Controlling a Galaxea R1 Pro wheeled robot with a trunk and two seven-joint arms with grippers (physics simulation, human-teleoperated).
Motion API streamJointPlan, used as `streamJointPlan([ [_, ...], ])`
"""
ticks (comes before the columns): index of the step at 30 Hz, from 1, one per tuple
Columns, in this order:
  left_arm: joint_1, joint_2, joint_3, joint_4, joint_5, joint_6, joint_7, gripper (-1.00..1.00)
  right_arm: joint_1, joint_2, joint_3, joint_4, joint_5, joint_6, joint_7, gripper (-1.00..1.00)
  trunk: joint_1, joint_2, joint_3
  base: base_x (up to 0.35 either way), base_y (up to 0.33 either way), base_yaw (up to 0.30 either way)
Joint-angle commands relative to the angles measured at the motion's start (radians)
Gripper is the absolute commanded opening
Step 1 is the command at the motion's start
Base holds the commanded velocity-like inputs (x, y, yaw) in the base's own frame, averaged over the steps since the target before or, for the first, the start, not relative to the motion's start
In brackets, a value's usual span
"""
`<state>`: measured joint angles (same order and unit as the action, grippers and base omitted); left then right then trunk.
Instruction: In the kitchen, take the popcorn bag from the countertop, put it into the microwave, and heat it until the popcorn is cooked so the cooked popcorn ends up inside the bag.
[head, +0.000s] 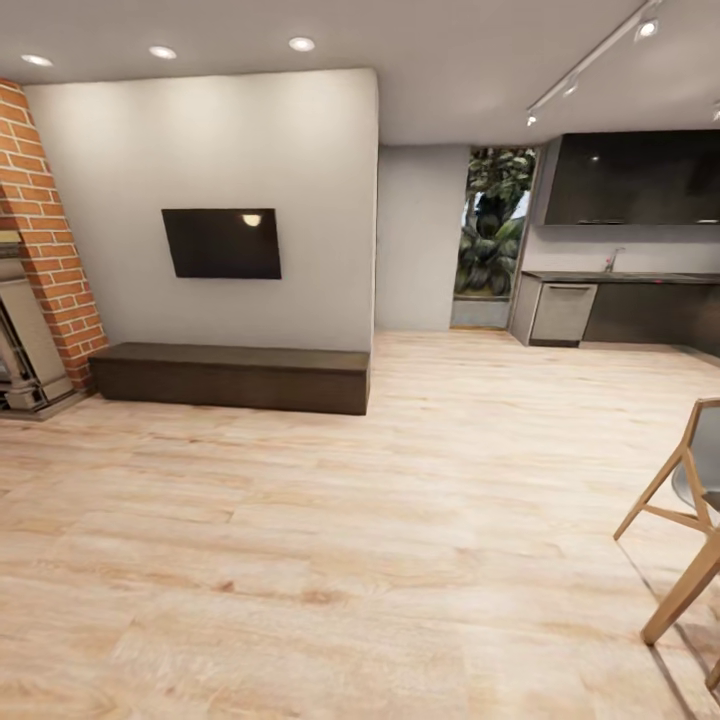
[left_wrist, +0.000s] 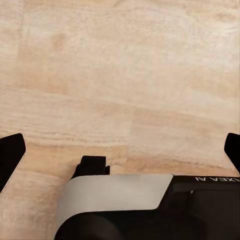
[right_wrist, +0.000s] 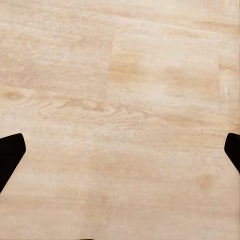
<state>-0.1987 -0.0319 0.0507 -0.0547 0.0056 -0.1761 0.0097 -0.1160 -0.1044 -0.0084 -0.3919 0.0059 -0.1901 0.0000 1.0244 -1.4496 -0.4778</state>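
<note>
The popcorn bag and the microwave are out of view. Far off at the right of the head view lies the kitchen, with a dark countertop (head: 620, 276) over dark cabinets and black wall units above it. My left gripper (left_wrist: 122, 150) hangs open over the light wood floor, its dark fingertips (left_wrist: 11, 157) wide apart with nothing between them. My right gripper (right_wrist: 121, 150) is open too, above bare floorboards, and holds nothing.
A pale wall with a black TV (head: 222, 243) and a low dark bench (head: 232, 376) stands ahead on the left, beside a brick fireplace (head: 40, 250). A wooden chair (head: 690, 520) is close at the right. Wood floor (head: 450, 450) stretches towards the kitchen.
</note>
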Motion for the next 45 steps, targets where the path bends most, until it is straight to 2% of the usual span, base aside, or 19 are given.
streamJointPlan([
  [1,-0.001,0.0,0.005,0.001,0.0,-0.003,0.001,1.0,-0.001,0.0,-0.001,0.001,0.001,-0.003,0.0,1.0,0.001,0.0,-0.001,0.34,0.0,-0.001],
  [16,-0.001,0.0,0.005,0.001,0.0,-0.003,0.001,1.0,-0.001,0.0,-0.001,0.001,0.002,-0.003,0.0,1.0,0.001,0.0,-0.001,0.34,0.0,-0.004],
  [29,-0.001,0.0,0.005,0.0,0.0,-0.003,0.001,1.0,-0.001,0.0,-0.001,0.001,0.002,-0.003,0.0,1.0,0.001,0.0,-0.001,0.34,0.0,-0.259],
  [45,0.0,0.0,0.005,0.001,0.0,-0.003,0.001,1.0,0.0,0.0,0.0,0.001,0.002,-0.003,0.0,1.0,0.001,0.0,-0.001,0.34,0.0,-0.044],
])
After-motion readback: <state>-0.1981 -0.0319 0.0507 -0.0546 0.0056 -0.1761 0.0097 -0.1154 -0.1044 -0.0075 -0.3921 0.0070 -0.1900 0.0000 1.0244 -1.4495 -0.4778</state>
